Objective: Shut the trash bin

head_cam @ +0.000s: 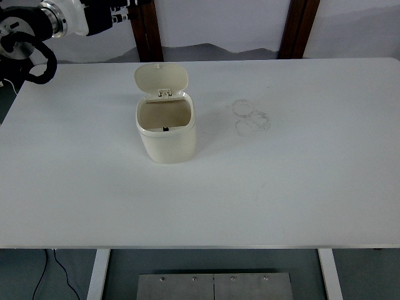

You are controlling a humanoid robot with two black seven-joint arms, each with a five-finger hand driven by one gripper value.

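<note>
Below and right of the left hand [119, 11], fingers' state indiscernible, the trash bin [167, 131] stands open, lid [162, 77] upright awaiting a push.

The wide, flat white counter [300, 187] stretches out before me. On it, left of centre and toward the far side, stands a small cream plastic trash bin [167, 137], its hinged lid [161, 77] tipped up and back. Faint grey ring smudges [251, 116] mark the surface to its right.
</note>
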